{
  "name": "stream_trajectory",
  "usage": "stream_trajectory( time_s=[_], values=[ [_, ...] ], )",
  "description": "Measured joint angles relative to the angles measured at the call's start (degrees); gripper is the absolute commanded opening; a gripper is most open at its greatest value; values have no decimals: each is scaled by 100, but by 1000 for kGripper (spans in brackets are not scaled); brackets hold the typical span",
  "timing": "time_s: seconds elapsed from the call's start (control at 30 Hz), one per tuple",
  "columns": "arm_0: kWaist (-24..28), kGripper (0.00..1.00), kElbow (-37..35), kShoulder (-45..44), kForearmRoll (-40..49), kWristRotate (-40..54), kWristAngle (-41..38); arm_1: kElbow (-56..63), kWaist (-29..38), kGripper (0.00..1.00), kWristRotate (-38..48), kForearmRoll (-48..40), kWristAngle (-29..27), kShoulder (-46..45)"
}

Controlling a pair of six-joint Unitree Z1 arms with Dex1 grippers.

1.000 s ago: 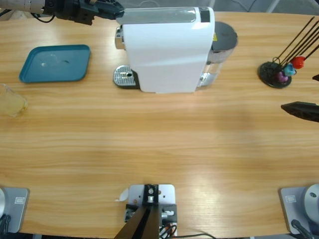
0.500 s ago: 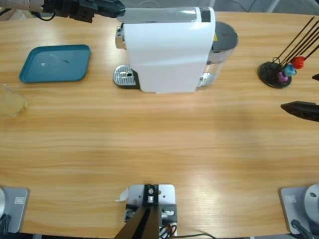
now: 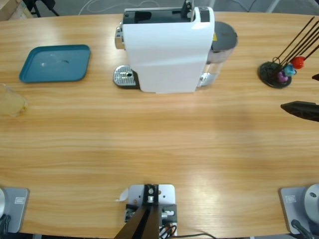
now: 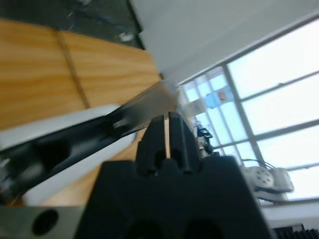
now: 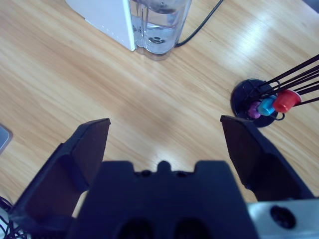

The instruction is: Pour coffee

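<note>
At the far left edge of my overhead view, about 9 o'clock, I see the coffee: a shallow tan liquid in a small clear glass tumbler standing on the tabletop. Up from it, near 10 o'clock, lies a teal tray. Neither claw is anywhere close to the tumbler.

At 12 o'clock stands the white coffee machine, its top lid raised, with a round metal drip grate at its left foot and a clear water tank on its right side. My left claw does not appear in the overhead view; in its own wrist view the two black jaws are pressed together with only a hairline between them, gripping nothing, pointing past a blurred silver and black bar toward the windows.

At 2 o'clock sits a black capsule stand with thin rods and red, blue and purple capsules. My right claw shows at the right edge near 3 o'clock, clear across the tabletop from the coffee; its wrist view has the jaws spread wide and empty above bare wood, with the water tank and stand beyond.
</note>
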Motion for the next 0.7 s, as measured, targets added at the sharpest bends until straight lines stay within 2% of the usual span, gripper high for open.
stream_trajectory(
  time_s=[0.1,0.23,0.3,0.4,0.47,0.5,0.53,0.57,0.63,0.7],
  values=[
    [-146,987,30,0,-650,419,-180,10,0,1000,50,-11,0,-26],
    [-443,978,366,-160,-609,2447,147,12,-83,1000,938,21,-356,-364],
    [-698,982,520,-415,101,3220,453,12,-233,1000,1250,96,-384,-622],
    [-1419,985,715,-714,1400,4375,1446,12,-283,1000,1402,188,-470,-969],
    [-1819,991,941,-775,1981,5098,2070,28,-320,997,1379,141,-822,-1091],
    [-1901,991,1053,-784,2196,5301,2286,63,-405,948,1295,33,-1019,-1098],
    [-1943,991,1140,-785,2403,5446,2455,113,-566,896,1204,-95,-1177,-1069],
    [-1974,991,1201,-799,2587,5529,2626,203,-791,886,1104,-260,-1266,-984],
    [-2017,991,1286,-917,2814,5599,2956,533,-1396,977,988,-863,-1302,-671],
    [-2011,991,1288,-1153,2882,5598,3227,938,-2008,1000,980,-1682,-1158,-314]
  ],
)
